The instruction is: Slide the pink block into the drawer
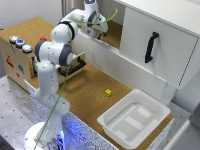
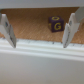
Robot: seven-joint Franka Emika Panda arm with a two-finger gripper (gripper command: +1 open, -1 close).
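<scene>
The tool (image 1: 101, 31) hangs over the raised cork ledge (image 1: 114, 34), well beyond the drawer (image 1: 76, 66) and on the far side of the arm (image 1: 52, 50) from it. Its two fingers (image 2: 7, 31) stand wide apart with nothing between them.

In the wrist view a small block (image 2: 56, 23) sits on the cork past the fingertips, nearer one finger than the other and touching neither. It looks dark purple there, with a yellow letter on its face. In the exterior view the tool hides it.

The drawer, with its black bar handle (image 1: 80, 63), stands partly pulled out of the wooden box (image 1: 15, 62); the arm covers much of it. A yellow cube (image 1: 108, 92) lies on the tabletop (image 1: 85, 95), well apart from the drawer toward the exterior view's right. Farther from the drawer still is a white bin (image 1: 152, 105).
</scene>
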